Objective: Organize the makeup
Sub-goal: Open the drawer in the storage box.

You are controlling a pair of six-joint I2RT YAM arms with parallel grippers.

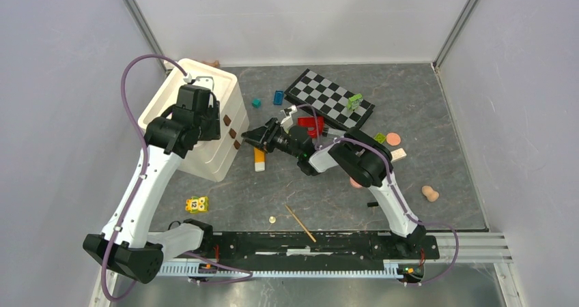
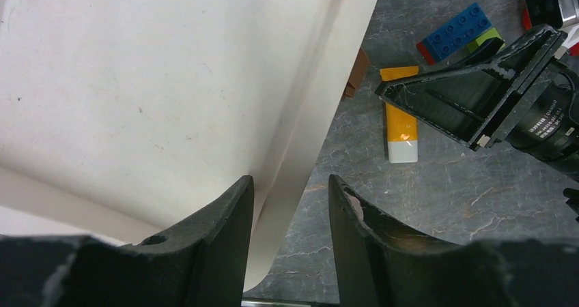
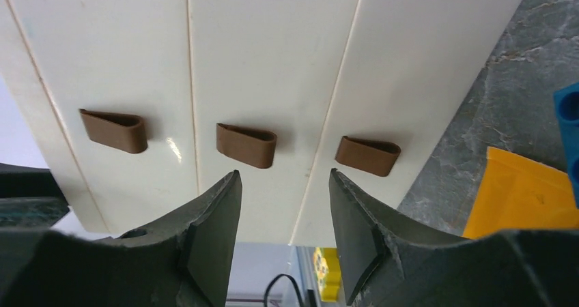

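Observation:
An orange tube with a white cap (image 1: pixel 259 159) lies on the grey table in front of the white drawer unit (image 1: pixel 179 99); it also shows as the orange tube (image 2: pixel 401 126) in the left wrist view and as an orange tube (image 3: pixel 522 198) corner in the right wrist view. More makeup lies at the right: a pink disc (image 1: pixel 393 139), a pinkish sachet (image 1: pixel 398 155) and a second pink disc (image 1: pixel 355 182) half hidden by the right arm. My left gripper (image 1: pixel 208 119) (image 2: pixel 291 184) hangs open above the unit's top edge, holding nothing. My right gripper (image 1: pixel 252 138) (image 3: pixel 284 177) is open and empty, facing the middle brown handle (image 3: pixel 247 144).
A checkerboard (image 1: pixel 329 99) lies at the back with blue (image 1: pixel 278 97), teal (image 1: pixel 256 103), red (image 1: pixel 311 124) and green (image 1: pixel 354 101) toy bricks around it. A yellow brick (image 1: pixel 196 204), a thin tan stick (image 1: pixel 300 223) and a peach peg (image 1: pixel 429 194) lie nearer the front.

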